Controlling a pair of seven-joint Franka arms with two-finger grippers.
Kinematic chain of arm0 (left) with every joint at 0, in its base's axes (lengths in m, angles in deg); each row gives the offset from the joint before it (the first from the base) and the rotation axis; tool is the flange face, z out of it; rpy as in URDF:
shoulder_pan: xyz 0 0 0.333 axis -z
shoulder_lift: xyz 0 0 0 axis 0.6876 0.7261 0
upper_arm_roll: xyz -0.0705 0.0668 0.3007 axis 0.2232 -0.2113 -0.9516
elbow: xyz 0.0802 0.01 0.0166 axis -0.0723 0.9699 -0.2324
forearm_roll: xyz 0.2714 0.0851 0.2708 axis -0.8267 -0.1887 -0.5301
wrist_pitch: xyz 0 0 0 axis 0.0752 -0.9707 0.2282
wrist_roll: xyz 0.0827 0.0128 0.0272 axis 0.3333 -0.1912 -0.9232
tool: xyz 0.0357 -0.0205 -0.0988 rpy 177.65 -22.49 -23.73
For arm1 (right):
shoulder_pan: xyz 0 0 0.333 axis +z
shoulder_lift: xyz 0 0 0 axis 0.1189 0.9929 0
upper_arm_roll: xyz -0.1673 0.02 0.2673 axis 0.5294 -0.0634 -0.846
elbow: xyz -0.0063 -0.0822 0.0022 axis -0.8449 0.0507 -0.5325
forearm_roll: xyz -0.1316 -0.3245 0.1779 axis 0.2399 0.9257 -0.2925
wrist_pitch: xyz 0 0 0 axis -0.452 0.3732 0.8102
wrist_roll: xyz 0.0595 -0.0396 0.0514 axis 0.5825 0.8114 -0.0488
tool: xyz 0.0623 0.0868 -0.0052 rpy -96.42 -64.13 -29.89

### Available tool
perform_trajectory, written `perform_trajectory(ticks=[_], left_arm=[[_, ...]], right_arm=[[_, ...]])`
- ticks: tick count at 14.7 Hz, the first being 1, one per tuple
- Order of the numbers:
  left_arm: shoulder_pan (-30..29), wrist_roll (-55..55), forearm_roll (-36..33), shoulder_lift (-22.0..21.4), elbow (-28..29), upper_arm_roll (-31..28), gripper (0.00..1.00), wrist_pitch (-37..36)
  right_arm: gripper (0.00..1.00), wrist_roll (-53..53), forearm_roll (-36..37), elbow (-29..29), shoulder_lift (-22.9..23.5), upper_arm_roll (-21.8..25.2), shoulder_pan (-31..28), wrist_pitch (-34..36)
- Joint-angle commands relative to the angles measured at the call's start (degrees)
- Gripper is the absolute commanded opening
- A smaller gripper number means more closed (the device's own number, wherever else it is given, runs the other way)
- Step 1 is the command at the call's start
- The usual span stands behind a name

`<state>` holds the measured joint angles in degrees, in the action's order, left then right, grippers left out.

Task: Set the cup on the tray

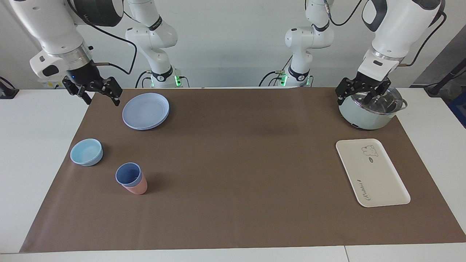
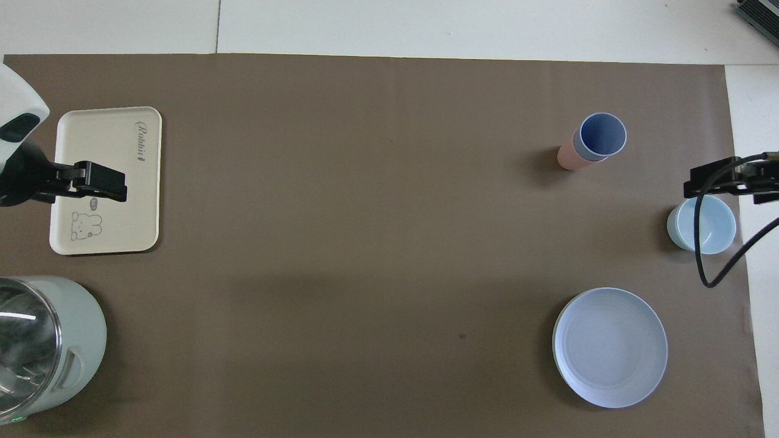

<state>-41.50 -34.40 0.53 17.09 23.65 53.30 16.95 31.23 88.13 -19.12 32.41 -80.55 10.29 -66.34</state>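
The periwinkle-blue cup [image 1: 128, 174] [image 2: 602, 135] stands upright, nested inside a pink cup [image 1: 137, 188] [image 2: 569, 156], at the right arm's end of the brown mat. The cream tray [image 1: 378, 174] [image 2: 115, 152] with a bear drawing lies bare at the left arm's end. My right gripper [image 1: 102, 101] [image 2: 718, 185] hangs open and holds nothing, over the mat's edge near the light-blue bowl. My left gripper [image 1: 353, 100] [image 2: 100, 188] waits open and raised by the pot. From above it overlaps the tray.
Stacked blue plates [image 1: 145, 110] [image 2: 610, 347] lie near the right arm's base. A light-blue bowl [image 1: 86, 152] [image 2: 701, 225] sits beside the cups, toward the mat's edge. A pale green pot [image 1: 369, 111] [image 2: 42, 347] with a glass lid stands near the left arm's base.
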Motion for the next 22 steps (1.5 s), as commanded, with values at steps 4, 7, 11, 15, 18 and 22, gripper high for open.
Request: perform_trajectory(ticks=[4, 7, 11, 15, 18, 22], left_arm=[[-0.09, 0.45, 0.73, -1.65, 1.83, -0.32, 1.0, 0.42], [-0.09, 0.45, 0.73, -1.65, 1.83, -0.32, 1.0, 0.42], [-0.09, 0.45, 0.73, -1.65, 1.92, -0.32, 1.0, 0.34], [-0.09, 0.45, 0.73, -1.74, 1.92, -0.32, 1.0, 0.25], [-0.09, 0.45, 0.73, -1.65, 1.92, -0.23, 1.0, 0.6], [-0.09, 0.71, 0.73, -1.65, 1.92, -0.32, 1.0, 0.86]], right_arm=[[1.0, -15.18, 0.11, -2.71, 0.16, -0.07, -3.09, -6.39], [1.0, -33.71, -4.98, -6.56, 0.34, -0.07, -7.75, -13.49], [1.0, -52.97, -15.58, -12.02, 2.79, -0.07, -10.92, -25.36], [1.0, -77.14, -35.01, -13.25, 10.44, -0.07, -13.21, -33.28], [1.0, -86.04, -44.07, -15.01, 13.08, -0.07, -13.47, -34.7], [1.0, -93.0, -52.09, -16.77, 15.02, -0.07, -14.18, -34.53]])
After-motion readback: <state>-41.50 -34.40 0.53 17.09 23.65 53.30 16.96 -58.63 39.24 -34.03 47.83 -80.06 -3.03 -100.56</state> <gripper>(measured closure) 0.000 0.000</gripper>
